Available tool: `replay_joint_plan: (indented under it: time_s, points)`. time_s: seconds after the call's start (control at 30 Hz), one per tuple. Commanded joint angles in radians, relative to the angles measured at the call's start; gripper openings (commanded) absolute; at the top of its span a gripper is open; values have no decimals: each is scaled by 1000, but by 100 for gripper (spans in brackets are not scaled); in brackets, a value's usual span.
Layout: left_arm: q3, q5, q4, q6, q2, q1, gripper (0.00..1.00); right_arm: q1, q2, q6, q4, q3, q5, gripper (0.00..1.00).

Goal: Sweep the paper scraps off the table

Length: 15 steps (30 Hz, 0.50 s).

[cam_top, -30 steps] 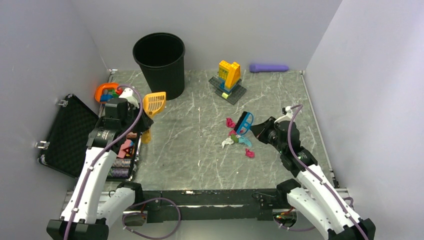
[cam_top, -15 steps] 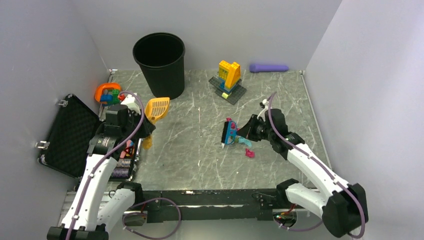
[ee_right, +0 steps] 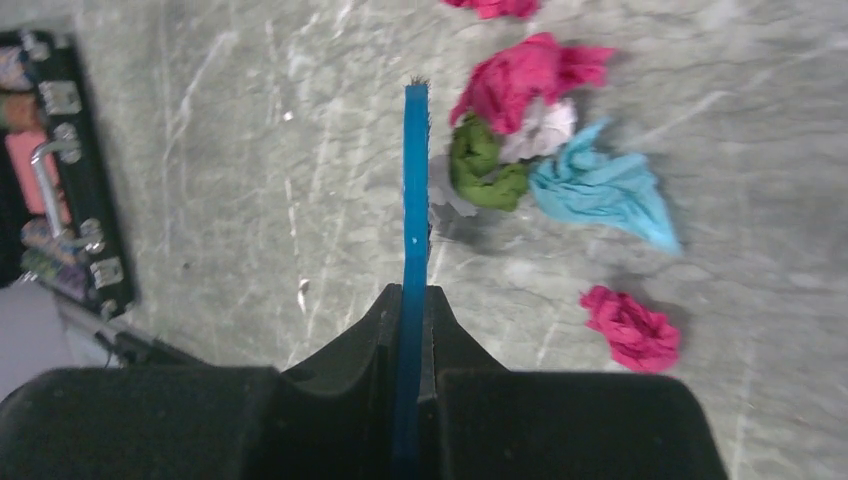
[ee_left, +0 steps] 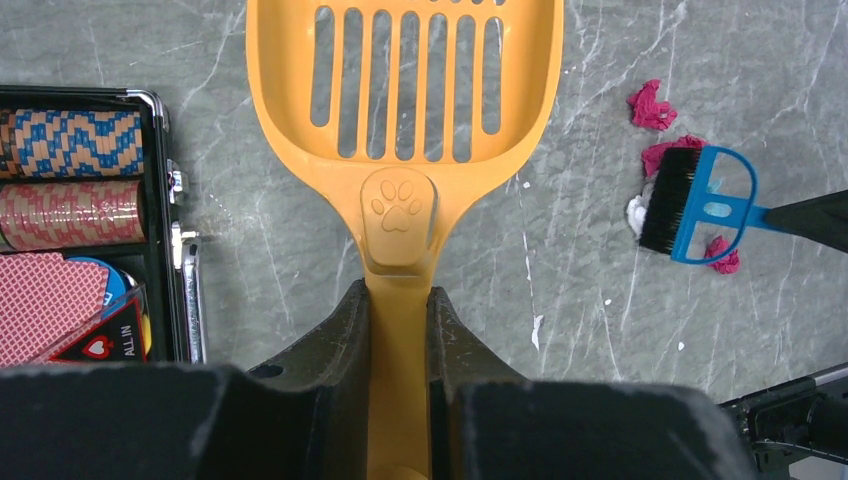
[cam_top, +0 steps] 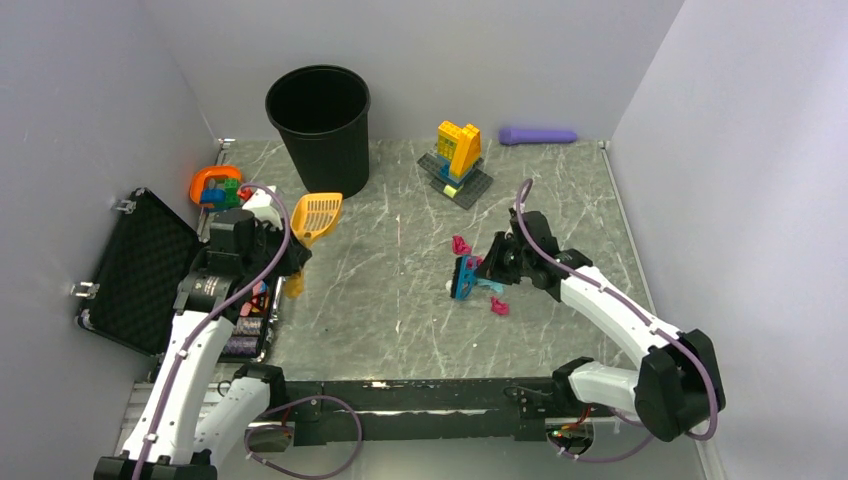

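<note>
Gathering is in hand: the right jaws are clamped on the handle of the blue brush [cam_top: 464,276], its head down at the surface [cam_top: 400,310] mid-frame in the top view. The paper scraps [ee_right: 520,140] are bunched just right of it in the right wrist view, with one magenta wad [ee_right: 632,328] apart at lower right. The left jaws are closed on the stem of the orange scoop [ee_left: 400,100], well left of the pile. Most wads seem to lie on the brush's side away from the scoop, so next the bristles should go round behind them and drive them leftward.
</note>
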Motion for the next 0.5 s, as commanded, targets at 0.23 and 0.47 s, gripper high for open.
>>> replay_joint_plan:
  time_s: [0.23, 0.47]
  points:
    - [5, -10, 41, 6, 5, 3, 0, 0, -171, -25, -212, 142, 288, 0]
    - [6, 10, 31, 2, 14, 3, 0, 0, -138, 21, -67, 177, 225, 0]
